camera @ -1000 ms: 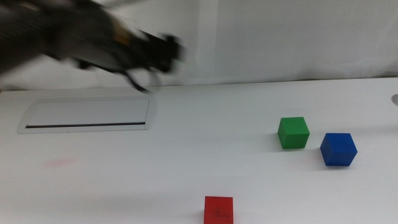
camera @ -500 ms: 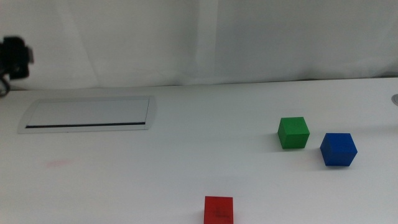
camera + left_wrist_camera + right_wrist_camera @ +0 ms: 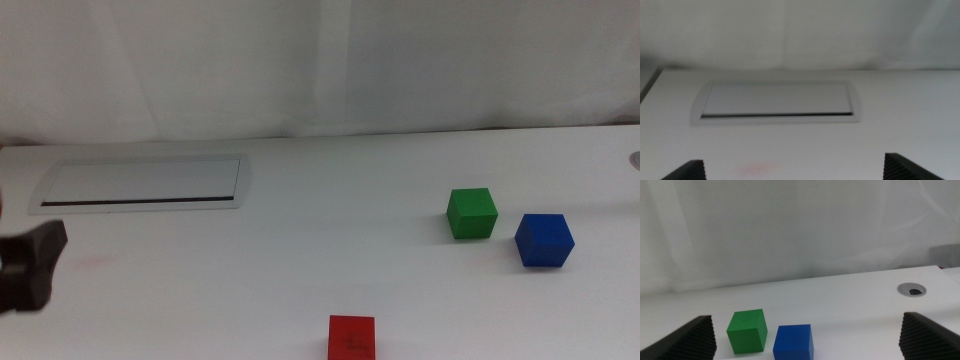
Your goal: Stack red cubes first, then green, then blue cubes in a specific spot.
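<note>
The red cube (image 3: pixel 351 337) sits at the table's front edge, near the middle. The green cube (image 3: pixel 471 213) and the blue cube (image 3: pixel 544 240) sit side by side on the right, a small gap apart. My left gripper (image 3: pixel 32 266) shows as a dark shape at the far left edge, far from all three cubes. In the left wrist view its jaws (image 3: pixel 795 169) stand wide apart and empty. My right gripper (image 3: pixel 807 322) is out of the middle view. Its jaws stand wide apart and empty, with the green cube (image 3: pixel 746 330) and blue cube (image 3: pixel 793 341) ahead of them.
A flat grey hatch plate (image 3: pixel 140 183) lies in the table at the back left, also in the left wrist view (image 3: pixel 777 101). A faint red mark (image 3: pixel 95 262) lies in front of it. A round cable hole (image 3: pixel 912 290) is at the far right. A white curtain hangs behind.
The left arm swung from high over the back left, out past the left edge, and now shows low at the left edge. The cubes have not moved.
</note>
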### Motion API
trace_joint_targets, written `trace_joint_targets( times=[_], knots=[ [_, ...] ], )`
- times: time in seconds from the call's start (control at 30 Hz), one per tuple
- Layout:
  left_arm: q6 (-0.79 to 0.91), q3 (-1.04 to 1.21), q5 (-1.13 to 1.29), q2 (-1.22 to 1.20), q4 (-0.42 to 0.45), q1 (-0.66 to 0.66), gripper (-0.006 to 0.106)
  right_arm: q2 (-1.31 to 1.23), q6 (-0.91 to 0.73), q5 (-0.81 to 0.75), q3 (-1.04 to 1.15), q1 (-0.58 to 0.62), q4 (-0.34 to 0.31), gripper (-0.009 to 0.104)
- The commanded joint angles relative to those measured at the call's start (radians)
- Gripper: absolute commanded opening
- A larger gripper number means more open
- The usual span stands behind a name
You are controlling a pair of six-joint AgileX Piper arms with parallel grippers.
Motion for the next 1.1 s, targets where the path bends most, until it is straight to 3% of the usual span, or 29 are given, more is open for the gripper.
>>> trace_joint_targets(
  times=[0.0, 0.17, 0.37, 0.67, 1.07],
  knots=[
    [0.176, 0.058, -0.039, -0.115, -0.15, 0.005, 0.089, -0.002, 0.013, -0.007, 0.006, -0.006, -0.002, 0.103],
    [0.284, 0.144, -0.04, -0.337, -0.299, 0.005, 0.079, -0.002, 0.013, -0.007, 0.006, -0.006, -0.002, 0.103],
    [0.273, 0.265, -0.04, -0.453, -0.291, 0.005, 0.053, -0.002, 0.013, -0.007, 0.006, -0.006, -0.002, 0.103],
    [0.268, 0.486, -0.325, -0.449, -0.29, 0.005, 0.018, -0.002, 0.013, -0.007, 0.006, -0.006, -0.002, 0.103],
    [0.239, 0.555, -0.345, -0.447, -0.273, 0.006, 0.015, -0.002, 0.037, -0.045, 0.004, -0.006, 0.006, 0.103]
  ],
)
